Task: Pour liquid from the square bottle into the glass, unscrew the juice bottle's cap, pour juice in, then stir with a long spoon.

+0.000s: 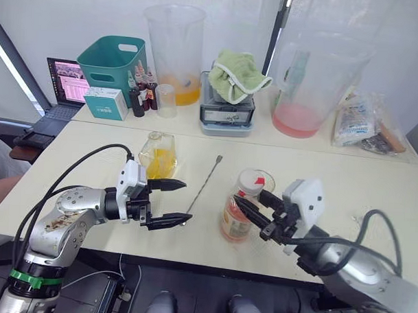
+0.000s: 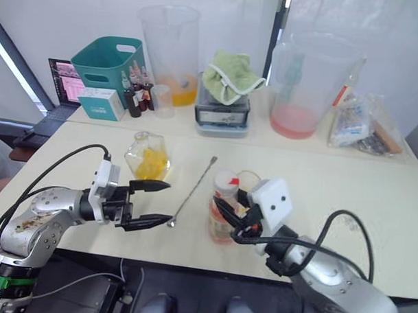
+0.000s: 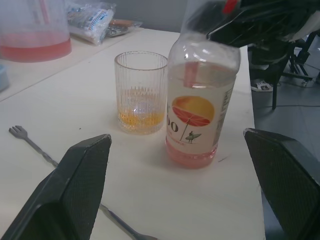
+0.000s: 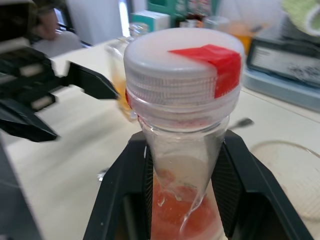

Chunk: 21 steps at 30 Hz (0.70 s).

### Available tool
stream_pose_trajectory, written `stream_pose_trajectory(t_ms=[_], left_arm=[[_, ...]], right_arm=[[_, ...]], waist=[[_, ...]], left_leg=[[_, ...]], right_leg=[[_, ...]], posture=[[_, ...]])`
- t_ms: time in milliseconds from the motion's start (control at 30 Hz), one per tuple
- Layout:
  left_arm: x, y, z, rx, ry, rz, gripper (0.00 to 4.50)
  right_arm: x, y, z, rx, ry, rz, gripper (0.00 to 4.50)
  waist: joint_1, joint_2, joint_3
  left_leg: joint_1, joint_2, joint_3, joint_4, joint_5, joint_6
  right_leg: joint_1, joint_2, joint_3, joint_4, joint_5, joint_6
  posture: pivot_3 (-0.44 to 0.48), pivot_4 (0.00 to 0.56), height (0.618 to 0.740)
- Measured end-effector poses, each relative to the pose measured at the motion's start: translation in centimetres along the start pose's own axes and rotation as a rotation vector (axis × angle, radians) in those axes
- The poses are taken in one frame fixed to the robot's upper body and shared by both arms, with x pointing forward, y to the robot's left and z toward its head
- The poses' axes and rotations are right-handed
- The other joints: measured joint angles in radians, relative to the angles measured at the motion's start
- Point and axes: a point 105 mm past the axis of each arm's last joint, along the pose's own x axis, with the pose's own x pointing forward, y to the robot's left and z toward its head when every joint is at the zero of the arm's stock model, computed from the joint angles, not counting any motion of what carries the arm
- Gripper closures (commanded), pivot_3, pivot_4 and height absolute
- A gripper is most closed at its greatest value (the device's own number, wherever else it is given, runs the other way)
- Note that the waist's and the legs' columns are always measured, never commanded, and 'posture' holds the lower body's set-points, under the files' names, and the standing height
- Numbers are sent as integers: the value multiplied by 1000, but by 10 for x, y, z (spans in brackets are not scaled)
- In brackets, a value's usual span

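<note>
Right gripper (image 4: 182, 200): clamped on juice bottle (image 1: 236, 216) neck, table front.
Left gripper (image 1: 167, 204): spread wide, empty.
Done: glass (image 3: 141, 92) holds yellow liquid.
Left: cap (image 4: 182, 65) on; juice pour; spoon (image 1: 202, 187) stir.

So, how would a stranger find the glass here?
Look at the front table, near the right gripper. Just behind the juice bottle it holds stands the glass: small, ribbed, with a little yellow liquid, unlike the huge pitchers behind.

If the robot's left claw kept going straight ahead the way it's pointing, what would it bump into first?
Probably the juice bottle. The open left gripper points across the table at it, with the glass just beside. Depth is hard to judge.
</note>
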Motion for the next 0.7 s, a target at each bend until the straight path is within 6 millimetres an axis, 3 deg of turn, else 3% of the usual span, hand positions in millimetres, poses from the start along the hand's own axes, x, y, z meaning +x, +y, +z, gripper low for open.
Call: stream_pose_trajectory(t_ms=[300, 333, 600, 700], left_arm=[[2, 1, -3, -14, 5, -11, 0], [1, 2, -4, -16, 7, -9, 0], [1, 2, -3, -13, 7, -9, 0], [2, 3, -3, -11, 7, -9, 0]], right_arm=[[-9, 6, -9, 30, -23, -51, 3412], [-10, 6, -9, 41, -27, -44, 2912], [-13, 0, -21, 45, 29, -2, 180], [-13, -4, -25, 59, 44, 5, 52]], waist=[[1, 0, 0], [0, 0, 0], [-1, 0, 0], [-1, 0, 0]], left_leg=[[2, 0, 0, 0, 0, 1], [2, 0, 0, 0, 0, 1], [3, 0, 0, 0, 0, 1], [3, 0, 0, 0, 0, 1]], right_leg=[[2, 0, -1, 1, 0, 0], [2, 0, -1, 1, 0, 0], [1, 0, -1, 3, -1, -1], [1, 0, -1, 5, -2, -2]], posture=[[0, 150, 740], [0, 150, 740], [0, 150, 740], [0, 150, 740]])
